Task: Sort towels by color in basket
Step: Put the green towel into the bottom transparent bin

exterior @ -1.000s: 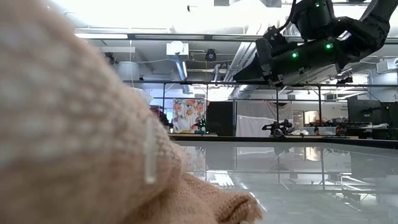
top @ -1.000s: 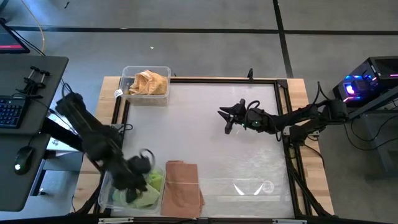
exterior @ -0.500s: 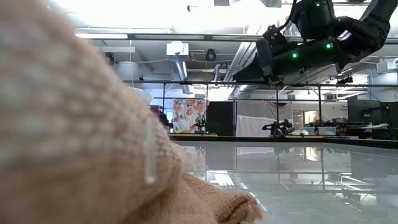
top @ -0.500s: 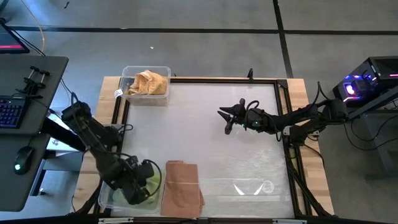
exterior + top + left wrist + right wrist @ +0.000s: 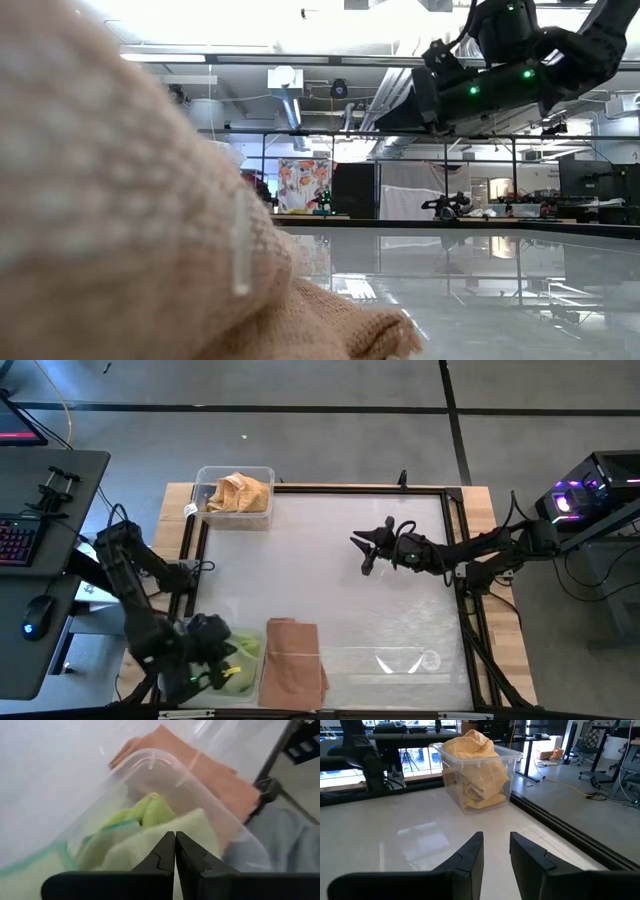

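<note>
A clear bin [image 5: 150, 757] at the table's near left corner holds light green towels [image 5: 243, 658] [image 5: 145, 815]. My left gripper [image 5: 228, 662] [image 5: 175, 851] is shut and stands over them. A folded salmon pink towel [image 5: 293, 660] [image 5: 210, 775] lies flat on the table beside that bin, and it fills the left foreground of the low view [image 5: 120, 200]. Mustard yellow towels [image 5: 240, 490] [image 5: 475, 765] are heaped in a second clear bin [image 5: 512, 755] at the far left corner. My right gripper [image 5: 365, 550] [image 5: 496, 850] hovers open above the table's middle. My left gripper's shut fingertips [image 5: 167, 852] stand from above over the pale green towel [image 5: 195, 827] in the bin. I cannot tell whether they touch it.
A black frame [image 5: 465, 560] borders the table. A desk with keyboard and mouse [image 5: 40, 610] stands to the left. The white table surface [image 5: 320, 580] lies bare between the arms.
My left arm has folded back toward the table's left edge, and its gripper has turned and sunk a little over the green bin. The right arm and the towels have kept still.
</note>
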Robot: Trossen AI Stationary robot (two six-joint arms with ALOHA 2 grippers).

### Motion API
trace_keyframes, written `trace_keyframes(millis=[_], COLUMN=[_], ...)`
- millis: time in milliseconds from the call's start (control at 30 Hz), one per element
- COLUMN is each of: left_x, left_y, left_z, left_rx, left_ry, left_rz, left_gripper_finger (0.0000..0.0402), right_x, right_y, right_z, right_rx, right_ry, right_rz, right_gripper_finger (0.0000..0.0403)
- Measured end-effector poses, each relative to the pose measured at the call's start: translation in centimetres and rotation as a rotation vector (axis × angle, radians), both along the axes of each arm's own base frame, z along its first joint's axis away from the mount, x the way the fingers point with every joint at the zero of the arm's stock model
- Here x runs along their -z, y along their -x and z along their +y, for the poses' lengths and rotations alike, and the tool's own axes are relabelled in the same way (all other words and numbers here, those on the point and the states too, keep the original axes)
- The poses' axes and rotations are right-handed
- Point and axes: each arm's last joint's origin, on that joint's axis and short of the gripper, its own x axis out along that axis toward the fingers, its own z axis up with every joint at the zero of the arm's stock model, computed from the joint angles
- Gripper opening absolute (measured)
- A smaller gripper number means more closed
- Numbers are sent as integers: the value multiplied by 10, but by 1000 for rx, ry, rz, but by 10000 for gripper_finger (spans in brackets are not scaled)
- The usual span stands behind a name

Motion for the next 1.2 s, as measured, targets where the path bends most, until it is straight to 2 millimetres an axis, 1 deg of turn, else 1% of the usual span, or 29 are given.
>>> trace_keyframes(millis=[67,167,267,367,467,533,567,700,867,933,1000,1100,1200], left_x=[-12,-25,-26,-14,5,21,27,42,56,55,48,31,12], left_y=[8,23,38,43,46,46,44,37,37,37,37,38,37], left_z=[-1,5,12,13,14,10,6,-8,-6,-6,-6,-2,0], left_rx=[-27,-97,-202,-224,-285,-302,-295,-247,-272,-245,-233,-240,-219], left_ry=[6,-12,-33,-19,-33,18,65,212,225,215,199,167,122], left_rz=[1,43,166,226,290,341,338,277,333,340,342,349,310], left_gripper_finger=[0,0,0,0,0,0,0,0,0,0,0,0,0], right_x=[0,-1,-2,-1,-1,-2,-2,-2,-2,-3,-3,-3,-3], right_y=[0,0,1,1,1,1,1,1,1,1,1,1,1], right_z=[-2,-6,-9,-11,-12,-12,-12,-12,-12,-12,-12,-12,-12], right_rx=[-1,-19,-25,-27,-23,-23,-23,-23,-23,-24,-24,-24,-23], right_ry=[-2,-6,-8,-18,-20,-19,-19,-19,-18,-17,-16,-18,-20], right_rz=[0,-8,-18,-21,-23,-25,-25,-25,-32,-40,-42,-44,-45], right_gripper_finger=[89,89,89,89,89,89,89,89,89,89,89,89,89])
